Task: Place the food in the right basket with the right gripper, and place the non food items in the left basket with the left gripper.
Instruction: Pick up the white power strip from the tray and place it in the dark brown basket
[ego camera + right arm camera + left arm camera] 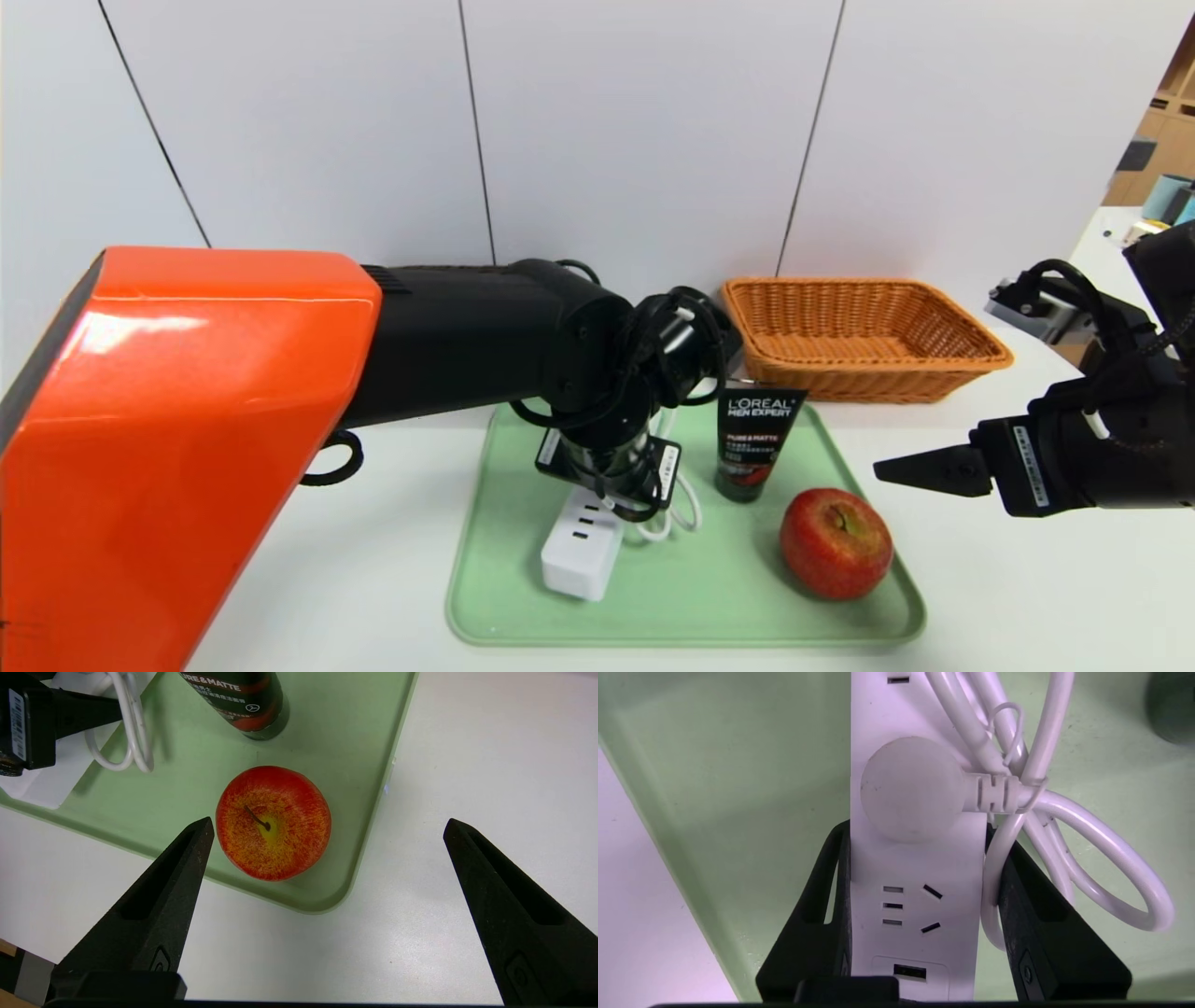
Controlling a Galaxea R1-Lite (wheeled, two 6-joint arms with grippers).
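Three items on tray [485, 523]; left gripper [920, 905] clamps power strip [920, 858], prob lifting; next carry to left basket, unseen; right gripper [327, 858] wide, idle near apple [273, 821]

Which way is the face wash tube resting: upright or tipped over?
Upright: the face wash tube stands cap-down on the green tray, label reading level.

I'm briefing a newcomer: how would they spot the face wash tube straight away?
Find the green tray on the white table. At its far edge, before the wicker basket, stands the tube: the only dark, upright, lettered item, unlike the white power strip and red apple.
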